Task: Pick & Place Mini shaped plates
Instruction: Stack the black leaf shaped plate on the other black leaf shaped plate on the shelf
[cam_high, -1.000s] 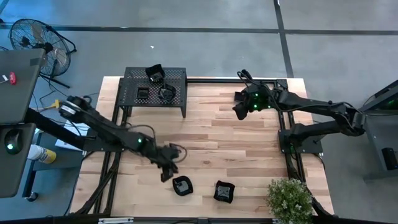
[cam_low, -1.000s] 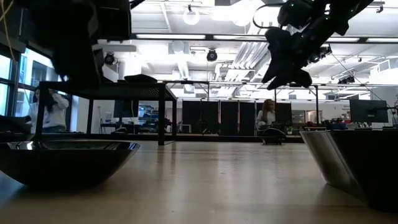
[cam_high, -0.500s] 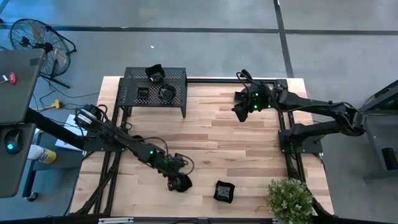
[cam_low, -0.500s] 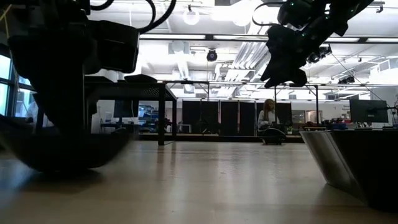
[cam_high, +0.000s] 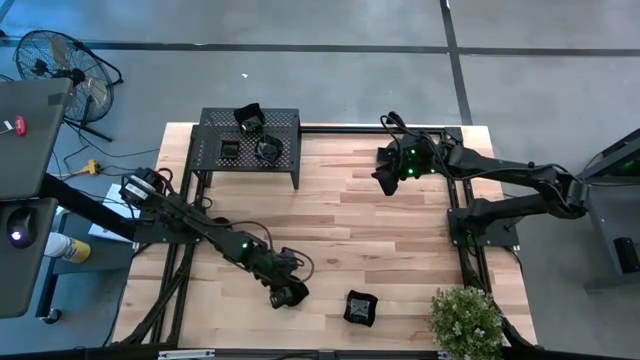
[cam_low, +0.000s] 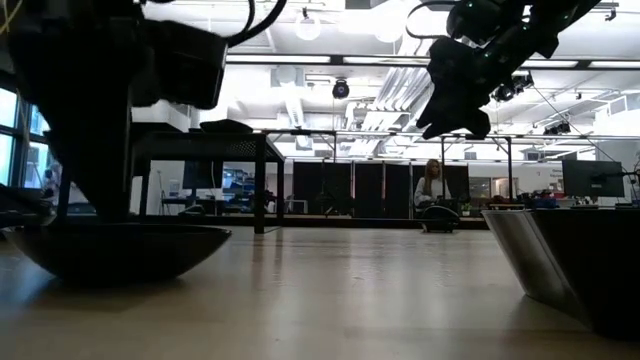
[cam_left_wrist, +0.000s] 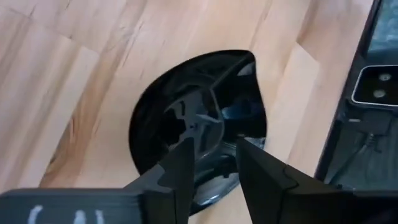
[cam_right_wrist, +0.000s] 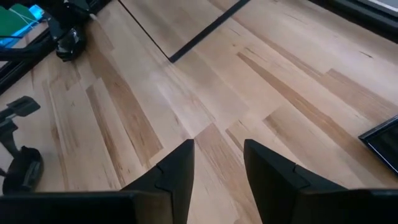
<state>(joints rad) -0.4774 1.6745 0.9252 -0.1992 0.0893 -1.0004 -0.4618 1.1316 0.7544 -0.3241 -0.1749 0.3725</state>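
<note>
A round black mini plate (cam_left_wrist: 199, 93) rests on its base on the wooden table near the front edge, seen also in the high view (cam_high: 294, 297) and the low view (cam_low: 110, 250). My left gripper (cam_left_wrist: 214, 152) slants down over it, open, its fingers over the plate's hollow. A second, square plate (cam_high: 360, 308) sits to its right. More plates (cam_high: 266, 150) lie on the black perforated rack (cam_high: 215, 135) at the far left. My right gripper (cam_high: 383, 180) hovers open above the far right of the table, holding nothing. My left gripper reaches down into the round plate from above and from the table's left, both fingers (cam_left_wrist: 186, 155) over its hollow beside the rim (cam_left_wrist: 208, 196). I cannot tell whether the fingers touch the plate. The plate stays on the table.
A potted plant (cam_high: 465, 318) stands at the near right corner. A black frame (cam_high: 460, 215) runs along the table's right side. Bare wood (cam_high: 380, 230) lies between the rack and the two plates. A fan (cam_high: 60, 60) stands off the table, and a person (cam_low: 432, 185) is far behind.
My left gripper has gone toward the near edge and the right, and down, from beside the round plate to right over it. The plate shows blurred half a second ago and now lies still, in nearly the same place.
</note>
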